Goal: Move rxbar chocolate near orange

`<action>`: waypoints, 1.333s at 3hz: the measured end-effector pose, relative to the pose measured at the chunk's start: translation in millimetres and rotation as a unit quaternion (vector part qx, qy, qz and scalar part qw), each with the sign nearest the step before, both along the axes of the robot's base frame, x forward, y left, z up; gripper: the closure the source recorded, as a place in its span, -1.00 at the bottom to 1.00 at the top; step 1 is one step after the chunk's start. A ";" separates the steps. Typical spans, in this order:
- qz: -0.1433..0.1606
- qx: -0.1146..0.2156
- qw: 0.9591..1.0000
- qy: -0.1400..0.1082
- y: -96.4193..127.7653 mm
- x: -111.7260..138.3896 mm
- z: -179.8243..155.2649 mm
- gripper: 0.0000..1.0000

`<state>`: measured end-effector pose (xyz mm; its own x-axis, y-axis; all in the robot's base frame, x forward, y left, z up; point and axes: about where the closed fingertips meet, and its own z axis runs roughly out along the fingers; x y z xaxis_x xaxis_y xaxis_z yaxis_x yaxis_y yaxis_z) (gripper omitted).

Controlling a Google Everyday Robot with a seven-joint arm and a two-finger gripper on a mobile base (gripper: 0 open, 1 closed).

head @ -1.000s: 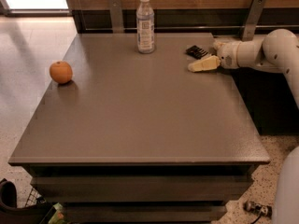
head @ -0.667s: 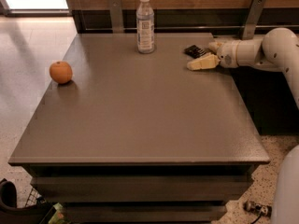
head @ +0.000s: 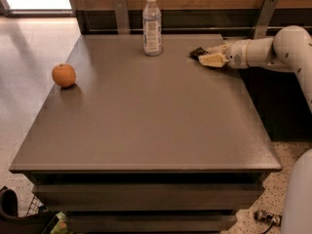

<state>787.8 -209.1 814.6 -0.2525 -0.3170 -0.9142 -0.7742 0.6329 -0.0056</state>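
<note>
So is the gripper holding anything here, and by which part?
Cannot be told. The gripper, at the far right of the table, meets the right end of the rxbar chocolate, but no firm hold shows.

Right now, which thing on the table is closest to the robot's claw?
The black rxbar chocolate, right at the gripper near the far right corner; the bottle stands farther left, the orange farthest.

Daylight glares at upper left onto the floor (head: 29, 33); the gripper (head: 208, 57), at the table's (head: 146, 126) far-right edge, is softly lit.
</note>
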 end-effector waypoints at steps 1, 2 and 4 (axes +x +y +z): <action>0.000 0.000 1.000 0.000 0.1 0.0 0.0 1.00; 0.000 0.000 1.000 0.000 0.1 0.0 0.0 1.00; 0.000 0.000 1.000 0.000 0.1 0.0 0.2 1.00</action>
<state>787.8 -209.0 814.8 -0.2526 -0.3175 -0.9140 -0.7743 0.6328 -0.0058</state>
